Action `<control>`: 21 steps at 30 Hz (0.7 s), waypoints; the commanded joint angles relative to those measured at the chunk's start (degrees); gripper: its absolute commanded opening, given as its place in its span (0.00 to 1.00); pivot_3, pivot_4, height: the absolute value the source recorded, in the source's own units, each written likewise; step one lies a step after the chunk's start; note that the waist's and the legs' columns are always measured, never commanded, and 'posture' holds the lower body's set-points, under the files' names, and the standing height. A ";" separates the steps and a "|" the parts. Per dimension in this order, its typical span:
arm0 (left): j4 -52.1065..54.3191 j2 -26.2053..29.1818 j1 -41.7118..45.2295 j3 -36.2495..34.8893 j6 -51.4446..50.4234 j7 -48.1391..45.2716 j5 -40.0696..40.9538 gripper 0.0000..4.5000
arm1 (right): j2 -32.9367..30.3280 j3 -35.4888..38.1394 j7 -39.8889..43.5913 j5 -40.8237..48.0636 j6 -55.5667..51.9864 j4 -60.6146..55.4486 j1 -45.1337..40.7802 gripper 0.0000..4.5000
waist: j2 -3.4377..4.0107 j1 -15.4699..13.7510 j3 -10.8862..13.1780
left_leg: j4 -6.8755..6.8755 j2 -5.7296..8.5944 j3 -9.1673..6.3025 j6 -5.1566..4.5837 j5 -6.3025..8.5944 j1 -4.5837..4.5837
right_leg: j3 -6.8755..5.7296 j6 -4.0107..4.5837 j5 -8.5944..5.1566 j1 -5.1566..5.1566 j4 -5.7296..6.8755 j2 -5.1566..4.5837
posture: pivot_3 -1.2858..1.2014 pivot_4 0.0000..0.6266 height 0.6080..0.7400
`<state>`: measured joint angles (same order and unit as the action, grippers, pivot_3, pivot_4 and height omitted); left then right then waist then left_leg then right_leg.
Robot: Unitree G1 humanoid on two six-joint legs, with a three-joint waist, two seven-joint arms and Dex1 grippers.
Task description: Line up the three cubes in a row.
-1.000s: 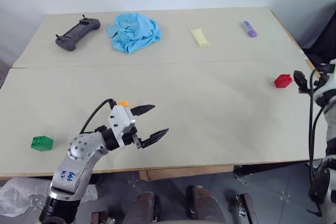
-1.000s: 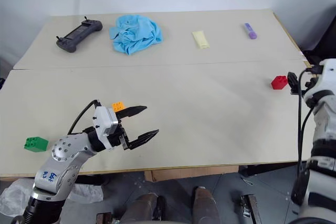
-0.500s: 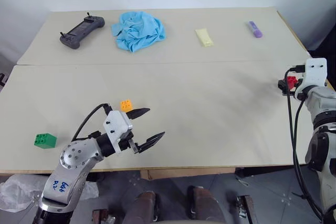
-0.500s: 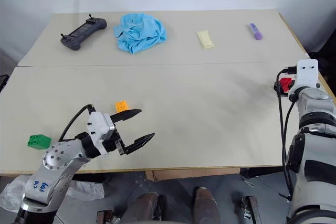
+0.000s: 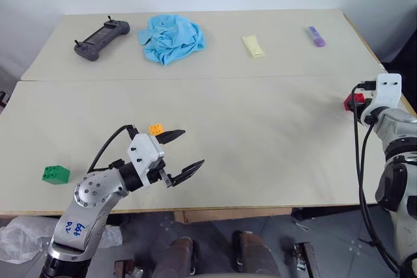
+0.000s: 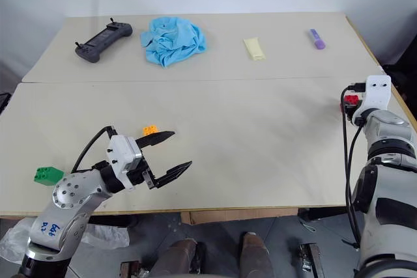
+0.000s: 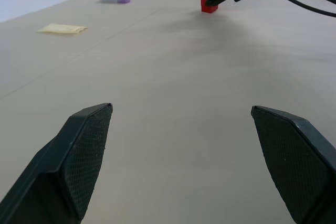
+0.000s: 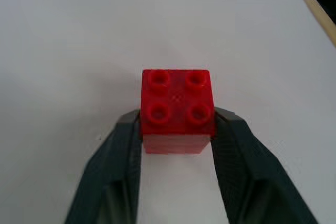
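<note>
Left arm bent at near edge of counter (image 5: 260, 135), forearm angled inward. Left end effector (image 5: 184, 154) level over counter surface, two black fingers (image 7: 84, 156) spread wide, nothing between them. Right arm reaching along far right edge. Right end effector (image 8: 177, 124) low at counter, fingers (image 8: 126, 140) closed against both sides of red cube (image 8: 177, 108), studs up.

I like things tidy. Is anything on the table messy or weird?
Only the blue cloth looks messy: it lies crumpled in a heap at the far side, beside the black controller. The three cubes are scattered, not damaged: green, orange, and red between the right pincer's fingers.
</note>
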<state>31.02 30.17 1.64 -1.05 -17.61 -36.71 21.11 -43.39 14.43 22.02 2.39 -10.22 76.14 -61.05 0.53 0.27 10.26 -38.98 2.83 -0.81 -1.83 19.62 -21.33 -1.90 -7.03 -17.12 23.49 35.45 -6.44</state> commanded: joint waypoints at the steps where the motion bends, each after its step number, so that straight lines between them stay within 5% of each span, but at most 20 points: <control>1: 0.66 0.44 0.21 -0.21 1.00 -0.43 -0.31 1.00 | -0.93 -0.35 2.71 -0.11 0.62 -1.82 -2.32 0.32 | 0.00 0.01 0.00 | 0.00 0.00 0.00 0.00 0.00 0.00 | 0.00 0.00 0.00 0.00 0.00 0.00 | 0.52 0.24 1.00; 3: 0.52 0.49 0.06 -0.36 1.32 -0.60 -0.55 1.00 | -0.56 -1.62 6.54 -0.78 2.03 -2.60 -3.25 0.32 | 0.01 0.02 0.01 | 0.01 0.00 0.00 0.00 0.00 0.00 | 0.00 0.00 0.00 0.00 0.00 0.00 | 0.52 0.24 1.00; 7: 1.17 1.37 -2.47 -4.48 2.03 -0.91 0.69 1.00 | 2.09 -6.92 29.61 -0.81 9.76 -8.90 -3.64 0.32 | 0.02 0.79 0.01 | 0.02 -0.03 0.01 0.01 0.01 0.00 | 0.00 0.00 0.00 0.01 0.02 0.04 | 0.52 0.24 1.00; 14: 1.22 6.09 -10.48 -12.55 1.28 -6.92 6.37 1.00 | 5.80 -20.96 65.63 3.17 8.10 -38.08 6.65 0.32 | 0.04 0.99 0.03 | 0.02 -0.20 -0.18 0.15 0.11 0.00 | -0.16 0.07 -0.04 -0.02 0.00 0.11 | 0.52 0.24 1.00; 21: 1.46 6.22 -10.15 -11.27 1.06 -5.97 5.30 1.00 | 10.27 -25.66 64.04 3.20 5.22 -44.84 10.56 0.32 | 0.04 -0.24 0.03 | -0.13 0.01 -0.32 0.12 0.11 0.00 | -0.25 0.07 -0.04 -0.07 -0.03 -0.11 | 0.52 0.24 1.00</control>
<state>30.71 36.52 -8.88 -12.73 -17.04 -43.00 26.60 -33.15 -11.70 86.53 4.77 -5.06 32.11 -49.97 0.57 0.03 10.29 -39.10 2.84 -1.13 -1.71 19.73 -21.33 -2.15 -6.95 -17.15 23.43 35.42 -6.55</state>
